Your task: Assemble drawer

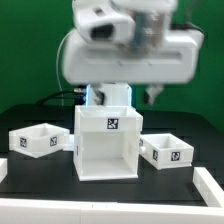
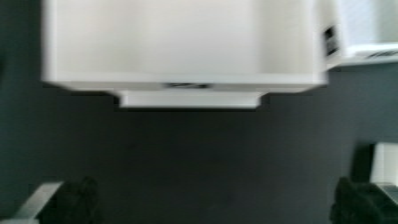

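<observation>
A large white cube-shaped housing [image 1: 108, 145] with a marker tag stands in the middle of the dark table. One small white drawer [image 1: 38, 140] lies to the exterior view's left of it, and a second drawer [image 1: 165, 152] lies to its right. The arm hangs in front of and above the housing, and its fingers show just above the housing's top in the exterior view. In the wrist view the housing [image 2: 187, 45] fills the upper part. My gripper [image 2: 217, 200] is open and empty over bare dark table, short of the housing. Its dark fingers [image 2: 71, 200] stand wide apart.
A white raised border [image 1: 205, 190] runs along the table's front and sides. A white edge [image 2: 365, 50] of another part shows beside the housing in the wrist view. A black cable lies behind the left drawer.
</observation>
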`<state>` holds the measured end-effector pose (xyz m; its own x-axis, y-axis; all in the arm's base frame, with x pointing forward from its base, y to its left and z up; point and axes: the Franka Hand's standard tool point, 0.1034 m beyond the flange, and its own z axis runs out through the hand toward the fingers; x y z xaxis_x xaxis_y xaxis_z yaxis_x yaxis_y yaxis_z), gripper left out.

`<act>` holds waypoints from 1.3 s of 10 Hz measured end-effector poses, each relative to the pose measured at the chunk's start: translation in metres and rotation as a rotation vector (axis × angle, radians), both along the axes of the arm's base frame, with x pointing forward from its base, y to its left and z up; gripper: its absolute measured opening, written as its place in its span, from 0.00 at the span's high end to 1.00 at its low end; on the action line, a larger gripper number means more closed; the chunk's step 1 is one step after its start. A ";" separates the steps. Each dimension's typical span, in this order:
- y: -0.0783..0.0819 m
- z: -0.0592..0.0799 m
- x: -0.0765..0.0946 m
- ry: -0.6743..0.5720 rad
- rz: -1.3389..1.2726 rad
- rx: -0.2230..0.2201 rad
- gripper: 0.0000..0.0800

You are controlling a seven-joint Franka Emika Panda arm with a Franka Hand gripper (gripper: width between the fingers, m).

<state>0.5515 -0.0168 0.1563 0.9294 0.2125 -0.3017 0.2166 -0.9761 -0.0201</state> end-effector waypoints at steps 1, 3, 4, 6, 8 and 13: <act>-0.025 0.013 -0.011 -0.084 -0.006 0.005 0.19; -0.055 0.015 -0.011 -0.220 -0.055 0.023 0.19; -0.054 0.015 -0.012 -0.272 -0.055 0.027 0.19; -0.051 0.011 -0.015 -0.253 -0.062 0.035 0.19; -0.056 -0.028 -0.034 -0.256 -0.073 0.080 0.19; -0.062 -0.061 -0.060 -0.256 -0.080 0.075 0.19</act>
